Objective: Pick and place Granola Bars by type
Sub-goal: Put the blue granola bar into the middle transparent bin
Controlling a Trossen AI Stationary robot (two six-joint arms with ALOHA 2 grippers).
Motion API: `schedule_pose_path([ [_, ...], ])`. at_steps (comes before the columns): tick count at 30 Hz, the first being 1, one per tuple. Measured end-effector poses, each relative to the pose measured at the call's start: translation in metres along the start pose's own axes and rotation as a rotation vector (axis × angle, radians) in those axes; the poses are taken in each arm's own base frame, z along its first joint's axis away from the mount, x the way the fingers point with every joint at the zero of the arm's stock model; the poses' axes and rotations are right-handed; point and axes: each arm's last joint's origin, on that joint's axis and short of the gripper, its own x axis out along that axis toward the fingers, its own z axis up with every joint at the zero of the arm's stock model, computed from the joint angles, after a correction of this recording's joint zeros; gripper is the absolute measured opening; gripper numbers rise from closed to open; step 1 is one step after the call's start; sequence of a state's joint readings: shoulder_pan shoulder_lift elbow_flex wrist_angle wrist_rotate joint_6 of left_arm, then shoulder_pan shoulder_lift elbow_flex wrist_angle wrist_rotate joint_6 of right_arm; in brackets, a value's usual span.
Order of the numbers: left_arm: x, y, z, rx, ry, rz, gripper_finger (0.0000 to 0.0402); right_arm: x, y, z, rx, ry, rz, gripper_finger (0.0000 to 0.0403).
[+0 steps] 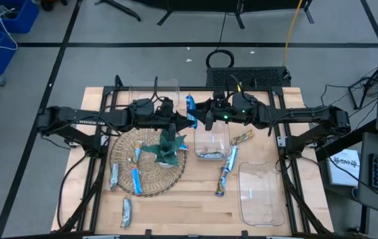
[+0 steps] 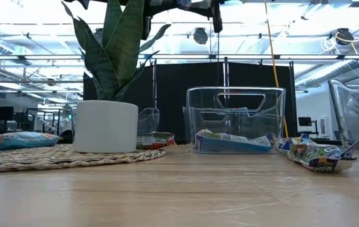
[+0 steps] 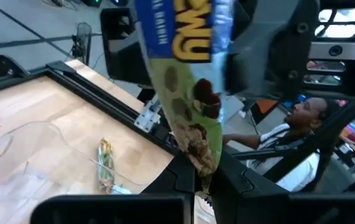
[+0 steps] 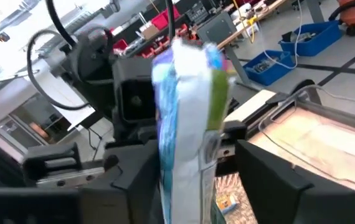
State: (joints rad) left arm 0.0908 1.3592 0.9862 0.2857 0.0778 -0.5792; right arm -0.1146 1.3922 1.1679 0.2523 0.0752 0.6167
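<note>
Above the tabletop's [image 1: 195, 206] middle, the left gripper's fingers pinch one bar [image 1: 190, 111] and the right gripper [image 1: 203, 118] is closing toward it, seemingly a handover toward a bin [image 1: 210, 141].

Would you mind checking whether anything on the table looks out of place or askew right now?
Several granola bars lie scattered at odd angles between the clear bins, and one bar sits alone near the table's front edge. A potted plant stands on the woven mat among more bars.
</note>
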Motion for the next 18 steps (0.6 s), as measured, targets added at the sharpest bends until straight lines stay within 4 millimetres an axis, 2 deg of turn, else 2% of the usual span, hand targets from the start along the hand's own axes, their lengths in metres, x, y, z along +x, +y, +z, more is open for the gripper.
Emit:
schedule_pose_path([
  [8, 0.006, -0.005, 0.002, -0.004, 0.010, -0.025, 0.0029, 0.000, 0.002, 0.002, -0.041, -0.007, 0.040, 0.0028],
  [12, 0.003, -0.004, 0.002, -0.034, 0.051, -0.024, 0.0068, -0.002, 0.003, 0.002, -0.045, -0.003, 0.041, 0.0025],
  [18, -0.009, -0.001, 0.010, -0.038, 0.142, -0.135, 0.0180, -0.013, 0.005, 0.010, -0.077, -0.008, 0.027, 0.0016],
])
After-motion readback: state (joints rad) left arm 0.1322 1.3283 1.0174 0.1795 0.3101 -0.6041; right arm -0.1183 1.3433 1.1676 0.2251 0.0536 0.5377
